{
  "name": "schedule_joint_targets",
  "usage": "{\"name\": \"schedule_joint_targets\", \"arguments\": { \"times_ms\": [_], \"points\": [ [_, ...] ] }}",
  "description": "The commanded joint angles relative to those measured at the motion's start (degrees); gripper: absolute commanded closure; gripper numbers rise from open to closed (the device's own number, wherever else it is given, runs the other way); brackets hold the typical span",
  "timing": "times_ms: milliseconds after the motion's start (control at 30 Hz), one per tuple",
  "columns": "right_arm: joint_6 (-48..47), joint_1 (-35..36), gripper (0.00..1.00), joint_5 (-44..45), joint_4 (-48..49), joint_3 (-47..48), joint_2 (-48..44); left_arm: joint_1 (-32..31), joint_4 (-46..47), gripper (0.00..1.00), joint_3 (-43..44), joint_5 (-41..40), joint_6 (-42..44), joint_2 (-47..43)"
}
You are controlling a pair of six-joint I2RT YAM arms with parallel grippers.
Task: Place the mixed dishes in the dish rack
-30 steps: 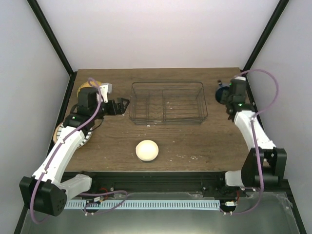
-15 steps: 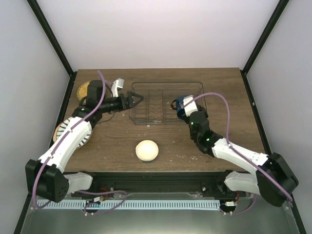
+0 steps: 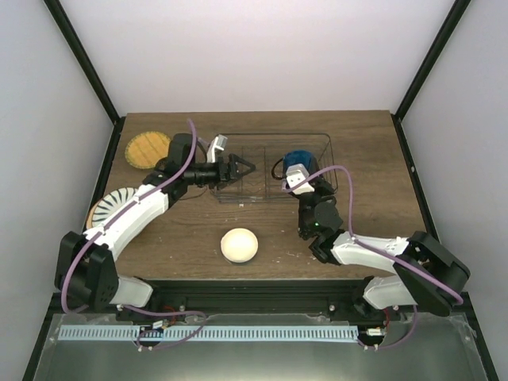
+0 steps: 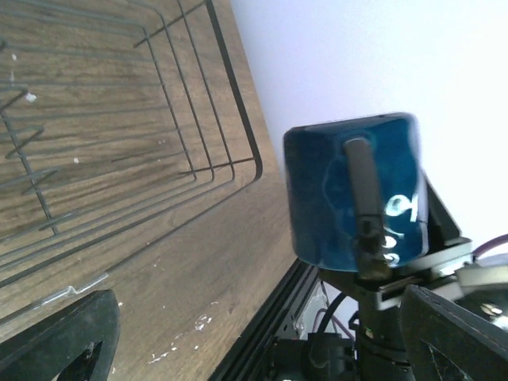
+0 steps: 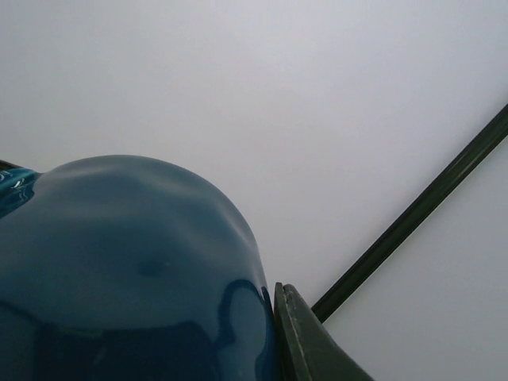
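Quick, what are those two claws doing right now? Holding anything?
Left gripper: open, holding nothing.
Right gripper: closed on the dark blue cup.

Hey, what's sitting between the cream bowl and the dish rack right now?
Nothing: in the top view, only bare wooden table separates the cream bowl from the dish rack.

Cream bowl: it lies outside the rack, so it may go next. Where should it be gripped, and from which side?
Probably its rim, from straight above: the small cream bowl seems to sit mouth up, alone on the table, so one of the jaws can slip inside the wall and the other outside.
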Motion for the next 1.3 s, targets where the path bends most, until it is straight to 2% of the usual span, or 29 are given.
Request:
{"name": "schedule_joint_targets", "arguments": {
  "times_ms": [0, 200, 367, 567, 800, 867, 900, 933, 1267],
  "points": [
    [-3.52, 1.61, 0.99, 0.42, 13.36, -0.7, -0.68, -1.78, 6.41, 0.04, -1.42, 2.84, -4.16, 1.96],
    [-2.22, 3.07, 0.99, -0.84, 11.14, -0.39, 0.78, -3.91, 10.95, 0.09, -1.26, 4.53, -7.01, 4.1],
    [-6.55, 4.2, 0.99, -0.3, 16.54, -0.08, 5.13, -4.9, 12.17, 0.11, -1.16, 4.3, -7.87, 4.13],
    [-8.19, 5.49, 0.99, 0.0, 19.13, 1.13, 8.4, -5.08, 12.21, 0.18, -1.79, 3.82, -7.89, 3.45],
    [-7.87, 7.35, 0.99, 0.48, 19.43, 2.06, 8.92, -5.85, 12.58, 0.2, -2.35, 3.55, -7.58, 4.17],
    [-7.13, 7.85, 0.99, 0.64, 18.58, 2.19, 8.52, -6.02, 13.04, 0.25, -2.52, 3.77, -7.62, 4.35],
    [-6.65, 7.98, 0.99, 0.78, 17.84, 2.16, 8.27, -6.0, 13.68, 0.33, -2.67, 3.88, -7.81, 4.43],
    [-6.31, 8.13, 0.99, 0.94, 17.3, 2.11, 8.01, -6.02, 14.06, 0.36, -2.82, 4.09, -7.94, 4.49],
    [-2.47, 8.76, 0.99, 1.28, 12.97, 1.3, 5.3, -6.33, 15.35, 0.47, -3.26, 5.74, -8.06, 5.54]
  ]
}}
